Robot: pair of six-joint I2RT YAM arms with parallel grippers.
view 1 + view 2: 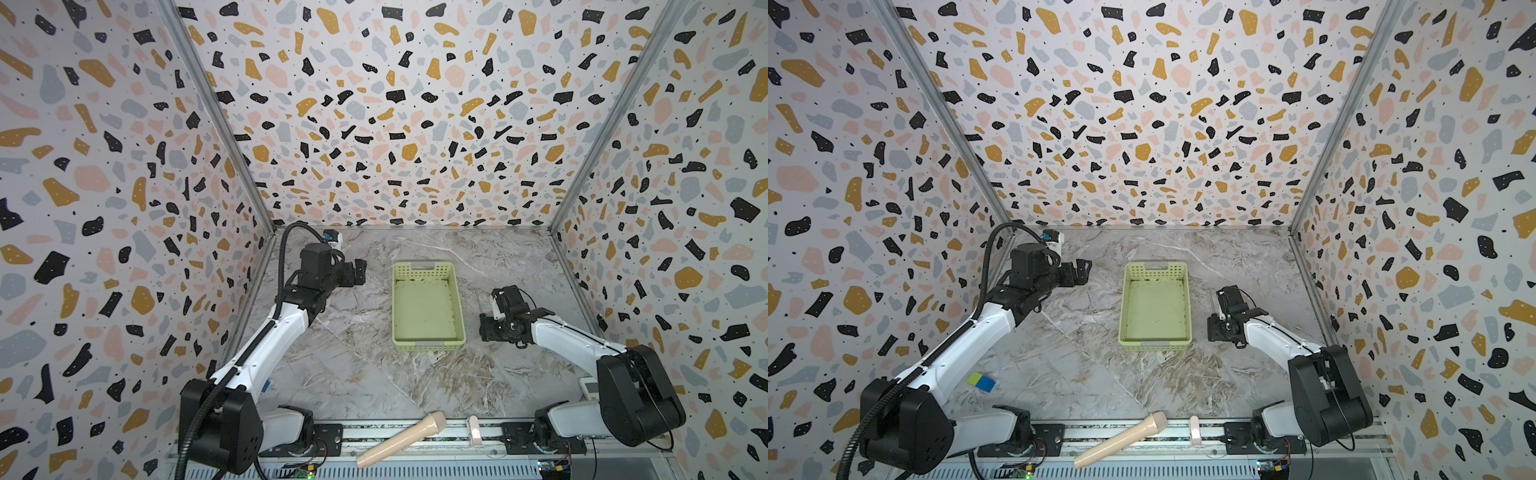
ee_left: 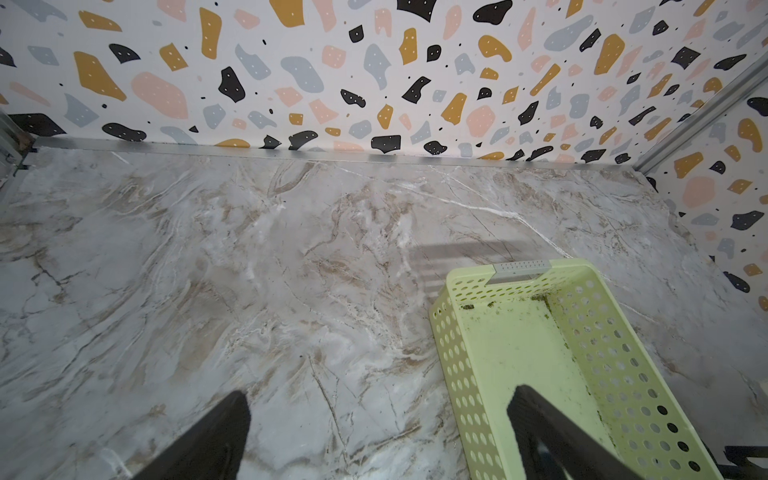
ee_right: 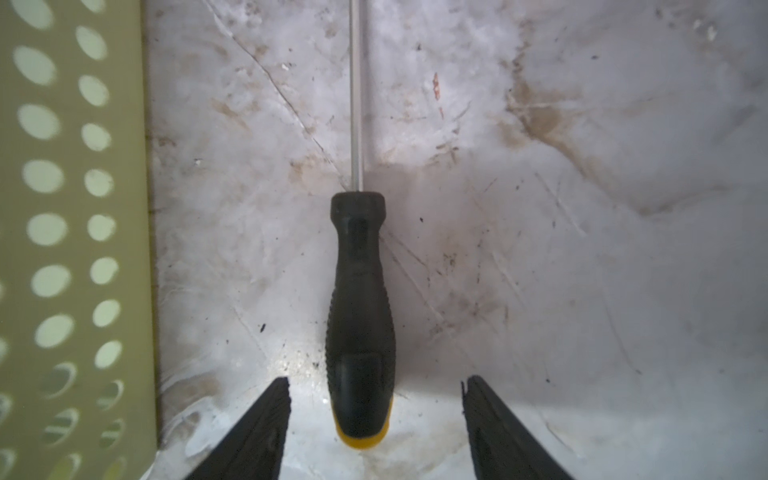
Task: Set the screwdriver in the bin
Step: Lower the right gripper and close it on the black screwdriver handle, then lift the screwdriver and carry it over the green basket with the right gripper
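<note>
The right gripper (image 3: 374,384) straddles the yellow-capped butt end of the screwdriver (image 3: 360,291), which lies flat on the marble table (image 3: 582,249). Its fingers (image 3: 266,424) stand partly open with a gap either side of the black handle, gripping nothing. The shaft points straight ahead. The bin (image 3: 75,208) stands just outside one finger.

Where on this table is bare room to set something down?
Bare: marble between the pale green perforated plastic bin and the front rail, and behind the bin. Crowded: beside its right wall, the black-handled screwdriver and right gripper.
</note>
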